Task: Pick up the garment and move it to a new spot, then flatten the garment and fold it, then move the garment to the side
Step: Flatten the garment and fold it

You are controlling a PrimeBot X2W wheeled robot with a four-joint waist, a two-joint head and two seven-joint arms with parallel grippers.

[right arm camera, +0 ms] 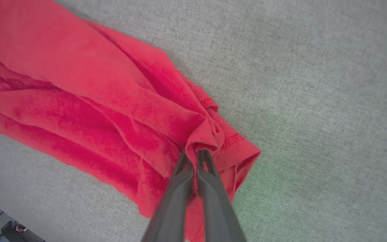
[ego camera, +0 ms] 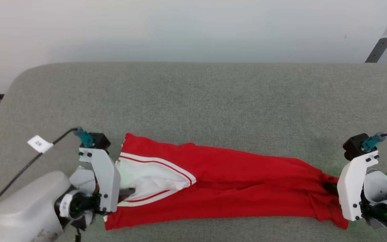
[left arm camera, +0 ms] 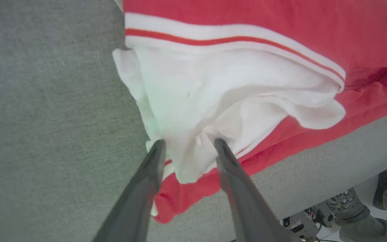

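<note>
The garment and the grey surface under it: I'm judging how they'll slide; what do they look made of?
The garment: soft, matte knit cloth, perhaps cotton or polyester; it lies in limp folds, with ribbed trim at the white sleeve. The grey surface: matte woven upholstery-like fabric, with a fine speckled weave.

Two pale robot arms come in from the near edge. The left arm (ego camera: 22, 208) lies low, and its white wrist bracket (ego camera: 104, 181) stands upright. The left claw (left arm camera: 188, 144) points right, its two dark fingers (left arm camera: 146, 181) spread apart, with white cloth of the garment (left arm camera: 213, 84) between the tips. The right arm (ego camera: 381, 201) mirrors it. The right claw (right arm camera: 196, 153) points left, fingers pressed together, pinching a red fold.
</note>
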